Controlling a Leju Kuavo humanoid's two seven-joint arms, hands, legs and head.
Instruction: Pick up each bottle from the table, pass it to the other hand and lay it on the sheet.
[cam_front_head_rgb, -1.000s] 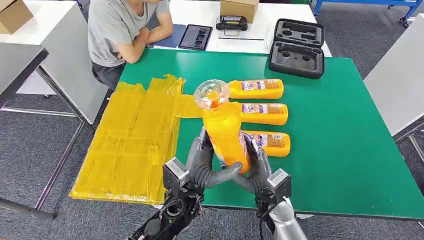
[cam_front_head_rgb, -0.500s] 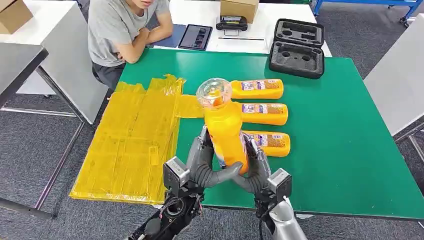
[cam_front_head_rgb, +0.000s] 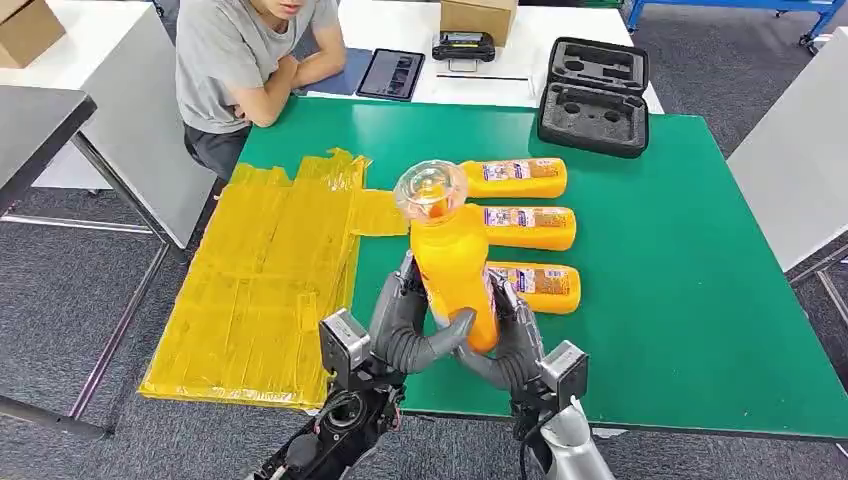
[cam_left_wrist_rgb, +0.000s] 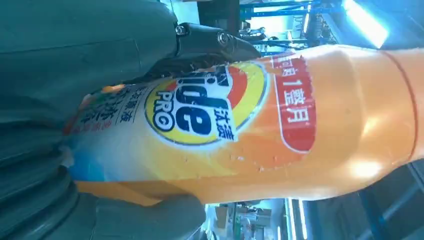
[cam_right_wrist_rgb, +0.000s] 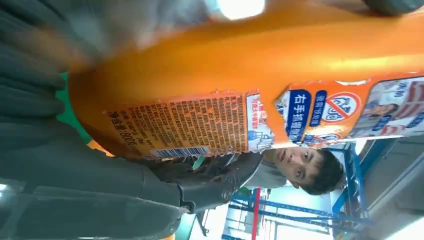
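An orange detergent bottle (cam_front_head_rgb: 450, 265) with a clear cap stands upright above the green table's (cam_front_head_rgb: 680, 300) near edge, held between both hands. My left hand (cam_front_head_rgb: 400, 325) grips its left side, thumb wrapped across the front. My right hand (cam_front_head_rgb: 515, 335) holds the right side, thumb under the base. The bottle's front label (cam_left_wrist_rgb: 200, 107) is close up in the left wrist view, its back label (cam_right_wrist_rgb: 200, 122) in the right wrist view. Three more orange bottles lie side by side on the table: far (cam_front_head_rgb: 515, 177), middle (cam_front_head_rgb: 530, 227), near (cam_front_head_rgb: 540, 285). The yellow sheet (cam_front_head_rgb: 270, 270) lies at the left.
A person (cam_front_head_rgb: 240, 60) sits at the table's far left corner with arms folded. A black foam case (cam_front_head_rgb: 595, 95) sits at the far edge. A tablet (cam_front_head_rgb: 390, 73) and a cardboard box (cam_front_head_rgb: 478, 15) lie on the white table beyond.
The held bottle has shifted slightly to the right. My left thumb has shifted slightly on the bottle's front, and my right hand has shifted a little.
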